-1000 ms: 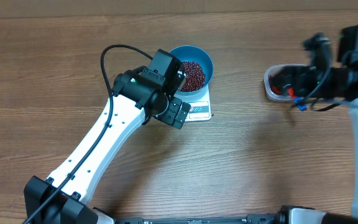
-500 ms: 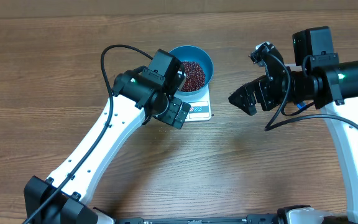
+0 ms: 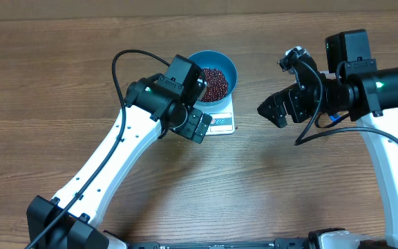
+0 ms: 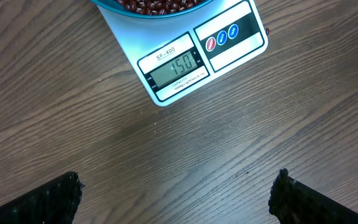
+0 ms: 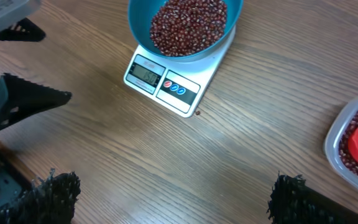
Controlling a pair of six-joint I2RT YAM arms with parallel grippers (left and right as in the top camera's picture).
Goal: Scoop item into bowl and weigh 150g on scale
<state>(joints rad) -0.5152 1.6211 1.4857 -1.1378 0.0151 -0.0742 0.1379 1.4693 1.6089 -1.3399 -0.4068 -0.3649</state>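
Hovering over scale w/ left gripper spread, empty, prob. to read display: 150. Right gripper to the right of scale: released, off bowl of beans, adding no weight.

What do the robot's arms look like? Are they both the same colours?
Yes. The left arm and the right arm are both long and white with chunky black joints. A thin black cable loops over the left one, and the right one shows a tiny green light. The left tool and the right tool each have two black fingers with jagged, saw-like edges.
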